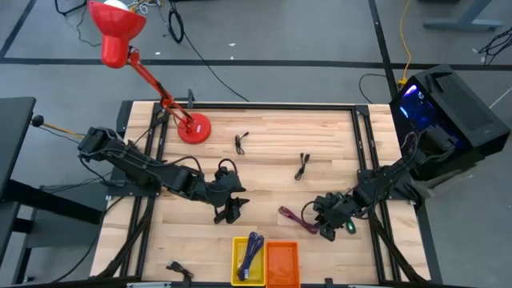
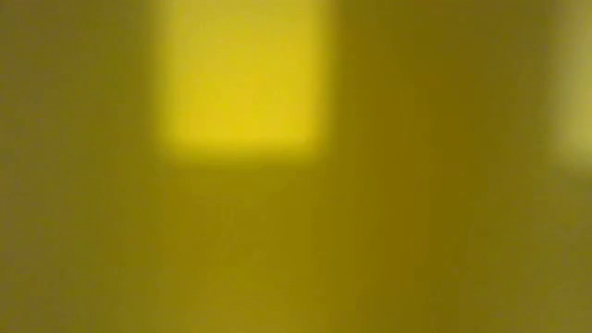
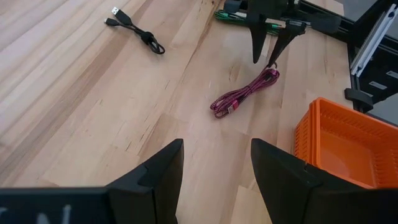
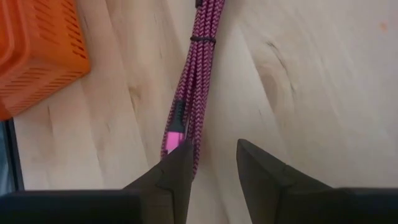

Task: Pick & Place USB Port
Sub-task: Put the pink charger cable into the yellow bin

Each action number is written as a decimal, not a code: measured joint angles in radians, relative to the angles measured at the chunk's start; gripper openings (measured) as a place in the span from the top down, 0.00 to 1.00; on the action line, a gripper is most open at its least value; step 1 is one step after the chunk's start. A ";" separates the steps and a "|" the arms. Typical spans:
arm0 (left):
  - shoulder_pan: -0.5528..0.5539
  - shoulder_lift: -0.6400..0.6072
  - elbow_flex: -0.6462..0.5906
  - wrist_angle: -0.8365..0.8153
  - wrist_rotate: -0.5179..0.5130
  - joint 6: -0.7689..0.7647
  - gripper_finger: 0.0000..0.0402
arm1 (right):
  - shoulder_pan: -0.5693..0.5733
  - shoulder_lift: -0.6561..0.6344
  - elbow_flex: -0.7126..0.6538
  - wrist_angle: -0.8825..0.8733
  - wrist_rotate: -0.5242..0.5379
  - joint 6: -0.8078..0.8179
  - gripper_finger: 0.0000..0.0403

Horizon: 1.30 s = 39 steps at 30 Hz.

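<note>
- Magenta braided USB cable (image 1: 290,216) lies bundled on the wooden desk (image 1: 272,160), toward the right part of the front edge, just behind the orange bin (image 1: 282,262).
- Right gripper (image 1: 326,222) sits low at the cable's right end. In the right wrist view its 2 fingers stand partly open, the cable (image 4: 194,74) running off ahead of them and one finger just at the pink plug (image 4: 175,138); nothing is clamped.
- Left gripper (image 1: 230,211) waits near the middle of the desk with its fingers partly open and empty. Its wrist view looks across at the same cable (image 3: 244,93) and the right gripper's fingers (image 3: 256,43) poised over the cable's far end.
- Yellow bin (image 1: 248,258) at the front edge, touching the orange bin, already holds a blue cable (image 1: 253,250); the orange bin looks empty.
- 2 black cables lie toward the back of the desk: one (image 1: 240,143) near the red lamp (image 1: 144,72) base, one (image 1: 302,166) right of the middle. A 3rd black piece (image 1: 178,270) lies near the front left corner.
- Step in hand, as I judge it: the reach and line-up for picking the magenta cable, grasp not yet made.
- Next move calls for shifting the jaws so the braid sits squarely between them, settling to the wood, then closing firmly. A pinch on one strand alone could let the bundle unravel or slip on the lift to a bin.
- Low view shows only a yellow blur, so it adds nothing.
</note>
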 joint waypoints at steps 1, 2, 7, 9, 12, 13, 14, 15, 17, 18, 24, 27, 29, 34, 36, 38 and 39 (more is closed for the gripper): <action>0.000 0.000 0.000 0.000 0.000 0.000 0.52 | 0.000 0.000 0.000 0.000 0.000 0.000 0.69; 0.000 0.000 0.000 0.000 0.000 0.000 0.52 | 0.000 0.000 0.000 0.000 0.002 0.000 0.69; 0.000 0.000 0.000 0.000 0.000 0.000 0.52 | 0.000 0.000 0.001 -0.004 0.008 -0.004 0.69; 0.000 0.000 0.000 0.000 0.000 0.001 0.52 | 0.000 0.000 0.001 -0.004 0.022 -0.009 0.69; 0.000 0.000 0.000 0.000 0.000 0.001 0.52 | -0.005 0.000 0.001 0.007 0.033 -0.027 0.69; 0.000 0.000 0.000 0.000 0.000 0.001 0.52 | -0.008 0.000 0.002 0.007 0.034 -0.029 0.69; 0.000 0.000 0.000 0.000 0.000 0.001 0.52 | -0.010 0.000 0.002 0.003 0.034 -0.032 0.69; 0.000 0.000 0.000 0.000 0.000 0.001 0.52 | -0.013 0.000 0.002 -0.002 0.032 -0.035 0.69; 0.000 0.000 0.000 0.000 0.000 0.001 0.52 | -0.016 0.000 0.002 -0.008 0.031 -0.034 0.69; 0.000 0.000 0.000 0.000 0.000 0.001 0.52 | -0.016 0.000 0.002 -0.010 0.030 -0.033 0.69; 0.000 0.000 0.000 0.000 0.000 0.000 0.52 | -0.013 0.000 0.002 0.004 0.014 -0.014 0.69; 0.000 0.000 0.000 0.000 0.000 0.000 0.52 | -0.013 0.000 0.002 0.029 0.014 -0.007 0.69; 0.000 0.000 0.000 0.000 0.000 0.000 0.52 | -0.013 0.009 0.002 0.061 0.014 -0.007 0.69; -0.003 0.000 0.000 -0.001 0.000 0.000 0.52 | -0.006 0.096 0.002 0.139 -0.016 -0.019 0.69; -0.003 0.000 0.000 0.000 0.000 0.000 0.52 | -0.005 0.134 0.004 0.161 -0.025 -0.024 0.69; -0.003 0.000 0.000 -0.001 0.000 0.000 0.52 | -0.005 0.157 0.004 0.182 -0.026 -0.026 0.69; -0.003 0.000 0.000 -0.001 0.000 0.000 0.52 | -0.005 0.164 0.004 0.197 -0.025 -0.027 0.69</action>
